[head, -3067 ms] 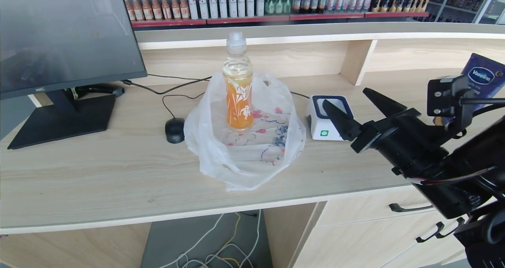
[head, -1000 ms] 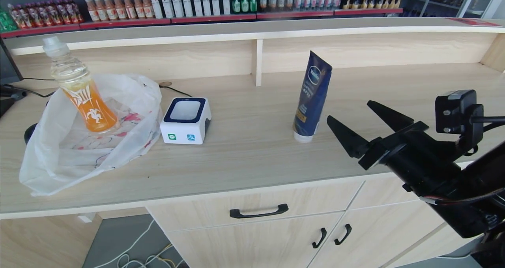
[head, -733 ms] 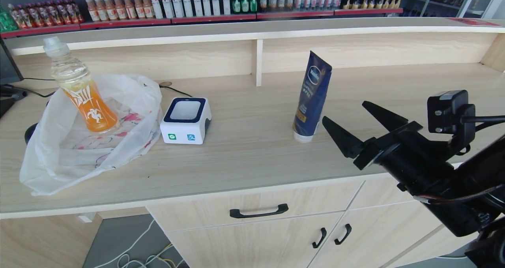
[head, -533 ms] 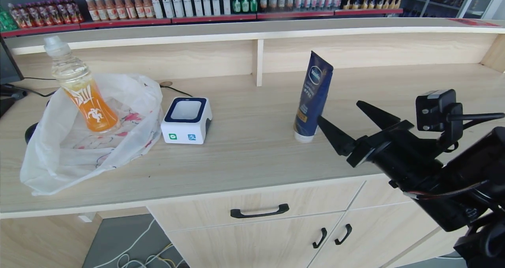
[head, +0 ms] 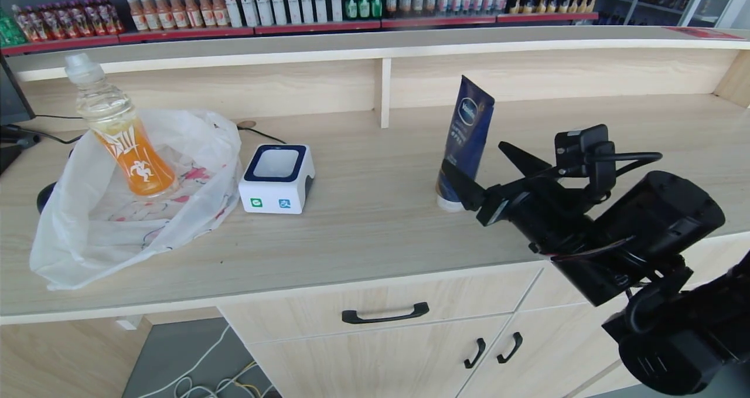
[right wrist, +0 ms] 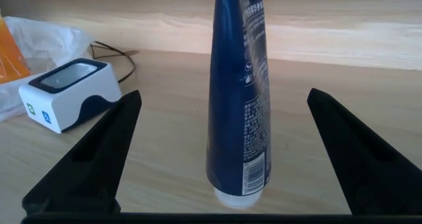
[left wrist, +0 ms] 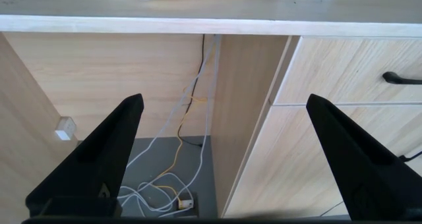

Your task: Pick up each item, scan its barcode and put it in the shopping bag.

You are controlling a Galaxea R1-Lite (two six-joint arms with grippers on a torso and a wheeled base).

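A dark blue lotion tube [head: 466, 134] stands cap-down on the wooden counter [head: 363, 234]; in the right wrist view the tube [right wrist: 241, 99] rises between my spread fingers. My right gripper [head: 489, 166] is open, level with the tube's lower half, one finger [head: 463, 190] in front of its base. An orange drink bottle [head: 120, 134] stands upright in the white shopping bag [head: 135, 210] at the left. The white and blue barcode scanner [head: 275, 178] sits beside the bag. My left gripper [left wrist: 224, 158] is open below the counter's edge, facing the cabinet front.
A raised back ledge [head: 375, 52] runs behind the counter, with a vertical divider [head: 382, 93]. Drawers with black handles [head: 384, 316] lie below the front edge. A mouse [head: 44, 196] and cables sit at the far left. Bottle shelves [head: 351, 5] line the back wall.
The head camera has panned right since the earliest frame. Over the last second my open right gripper has moved forward and left until its fingers flank the tube.
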